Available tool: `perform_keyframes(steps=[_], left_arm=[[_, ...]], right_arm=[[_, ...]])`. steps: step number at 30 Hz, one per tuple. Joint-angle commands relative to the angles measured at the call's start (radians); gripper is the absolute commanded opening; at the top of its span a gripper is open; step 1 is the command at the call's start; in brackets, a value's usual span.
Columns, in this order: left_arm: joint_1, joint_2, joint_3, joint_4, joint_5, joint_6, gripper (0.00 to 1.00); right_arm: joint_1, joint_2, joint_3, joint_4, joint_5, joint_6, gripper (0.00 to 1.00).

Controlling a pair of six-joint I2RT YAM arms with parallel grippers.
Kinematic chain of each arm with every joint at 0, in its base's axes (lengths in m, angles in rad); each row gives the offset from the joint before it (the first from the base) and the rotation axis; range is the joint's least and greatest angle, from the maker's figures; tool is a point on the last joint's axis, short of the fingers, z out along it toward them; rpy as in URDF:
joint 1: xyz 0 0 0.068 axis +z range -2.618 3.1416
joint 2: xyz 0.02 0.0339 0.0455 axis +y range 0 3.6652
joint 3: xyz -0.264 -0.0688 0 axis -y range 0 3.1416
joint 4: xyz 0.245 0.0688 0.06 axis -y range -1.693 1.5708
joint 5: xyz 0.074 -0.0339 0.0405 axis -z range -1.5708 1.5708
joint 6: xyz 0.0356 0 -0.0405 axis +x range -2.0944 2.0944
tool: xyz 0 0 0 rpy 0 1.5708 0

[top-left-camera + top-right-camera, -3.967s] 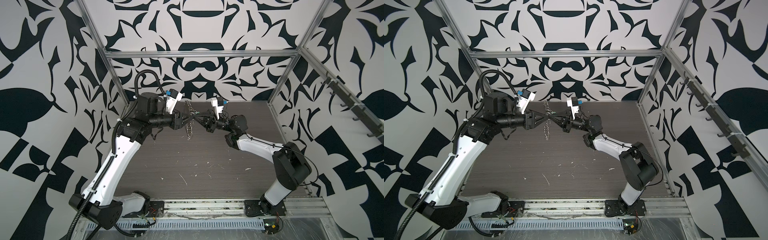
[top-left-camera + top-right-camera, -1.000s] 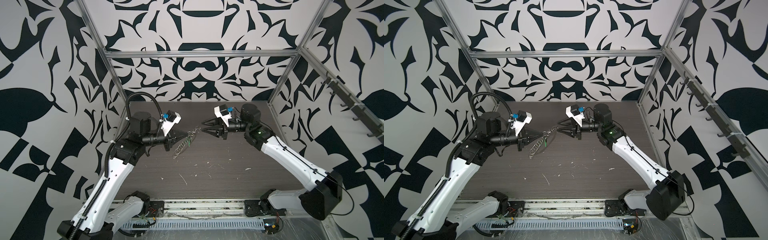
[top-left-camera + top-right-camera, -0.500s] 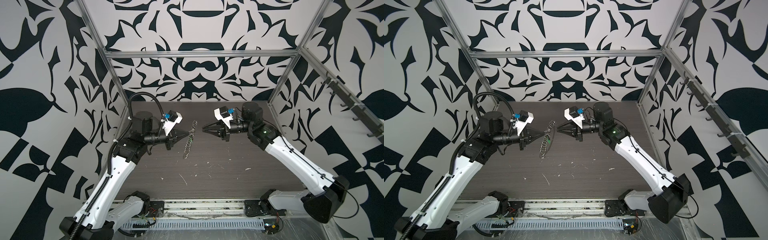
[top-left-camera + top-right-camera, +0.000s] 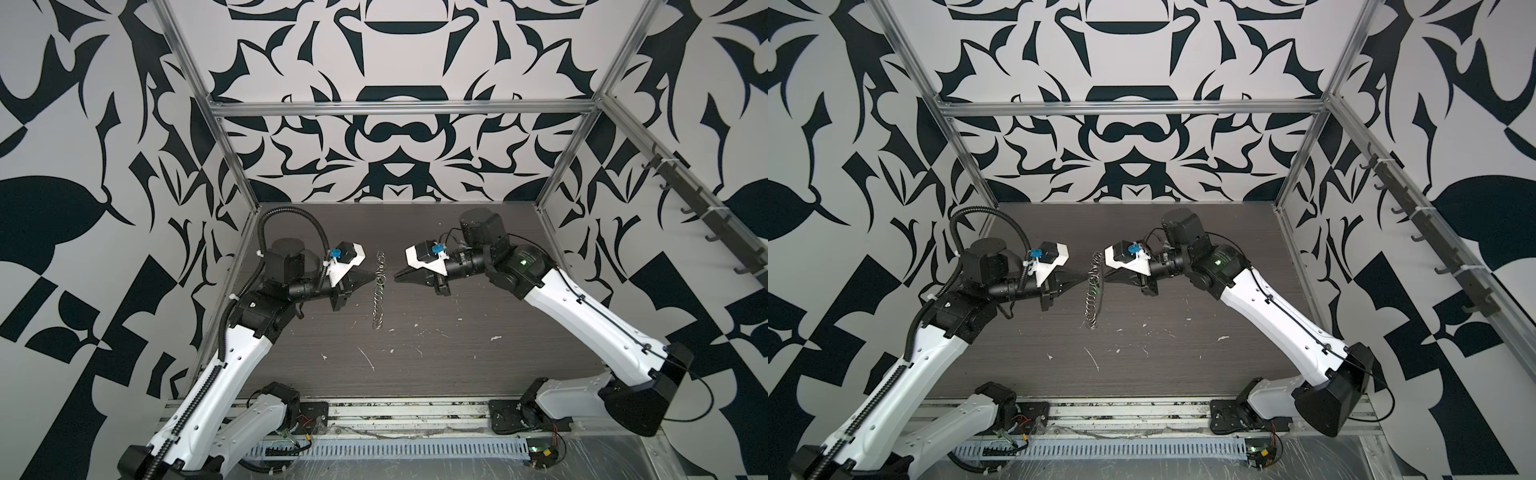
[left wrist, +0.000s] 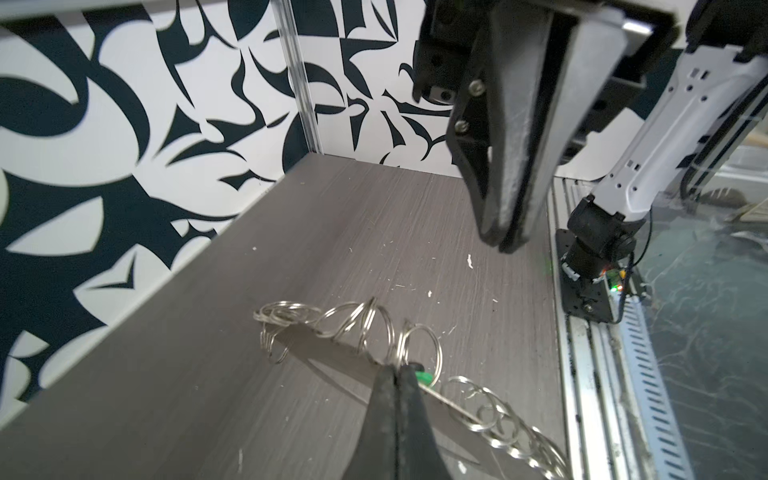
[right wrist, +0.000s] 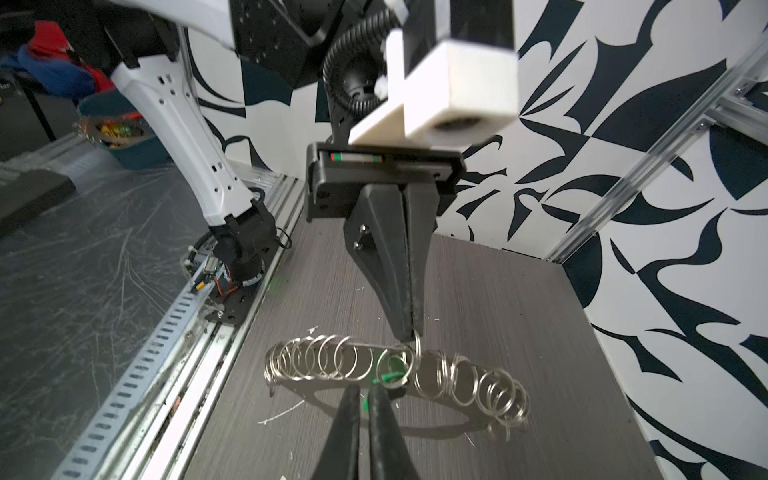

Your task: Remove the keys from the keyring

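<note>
Above the middle of the dark wood-grain table, clear of its surface, the keyring hangs from the left gripper. It is a long thin pale loop strung with a row of small shiny silver split rings. The left gripper's black jaws are pressed tight on one ring near the middle of the row. Facing it, the right gripper has its jaws drawn all but together. In a top view its tip stands just short of the rings, so I'd say it grips nothing. Its own wrist view does show a sliver of green in the slit between its fingers, so I can't rule out a touch.

The small key with the bright green rectangular plastic tag sits on the loop just beside the left fingertips, on the side turned to the right gripper. Only the green shows plainly. The dark metal is mostly hidden, so I can't tell which way the key points.

To my eye the step in hand is getting hold of that tag while the left arm steadies the loop; nothing has come off. The next move calls for the right jaws to part a little and pinch the green alone, not a neighbouring ring, then work it off.

The row's long axis runs from the back wall side toward the front rail, square across the line between the two grippers. The longer stretch lies on the rail side.
</note>
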Motion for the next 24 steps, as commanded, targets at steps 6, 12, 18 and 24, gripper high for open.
perform_keyframes(steps=[6, 12, 18, 24], left_arm=[[-0.002, -0.111, -0.122, 0.180, 0.016, 0.211, 0.00], [-0.002, -0.129, -0.143, 0.213, 0.011, 0.241, 0.00], [-0.001, -0.138, -0.160, 0.247, 0.015, 0.240, 0.00], [-0.003, -0.141, -0.162, 0.247, 0.020, 0.238, 0.00]], right_arm=[[0.037, -0.042, -0.037, 0.070, 0.120, -0.157, 0.10], [0.078, -0.056, -0.069, 0.133, 0.154, -0.166, 0.09], [0.096, -0.034, -0.065, 0.157, 0.153, -0.130, 0.13], [0.101, -0.013, -0.045, 0.166, 0.159, -0.111, 0.14]])
